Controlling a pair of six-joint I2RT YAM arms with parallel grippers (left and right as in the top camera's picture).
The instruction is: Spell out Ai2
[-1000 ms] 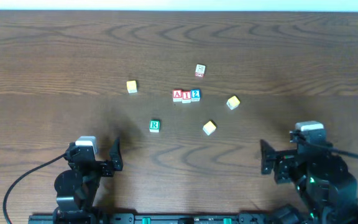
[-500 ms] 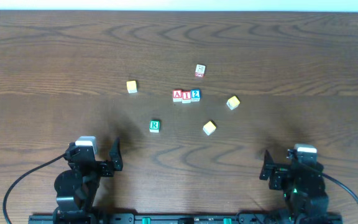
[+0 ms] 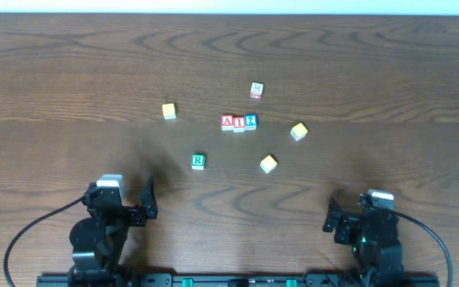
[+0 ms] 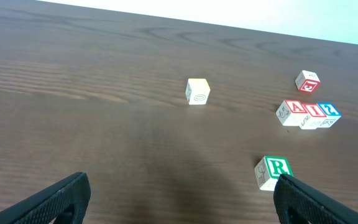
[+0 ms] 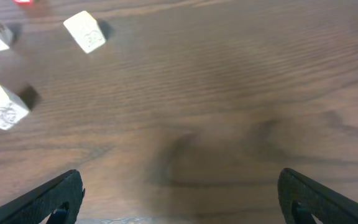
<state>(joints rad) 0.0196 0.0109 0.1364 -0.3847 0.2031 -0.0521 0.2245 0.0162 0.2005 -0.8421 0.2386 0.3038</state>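
Parked low in frame, spread and empty: left gripper (image 4: 180, 190), right gripper (image 5: 180, 186). Probable reason: touching block row A-I-2 (image 3: 238, 122) at centre.

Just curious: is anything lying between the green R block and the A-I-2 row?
No, only bare table separates the green R block from the A-I-2 row in the overhead view.
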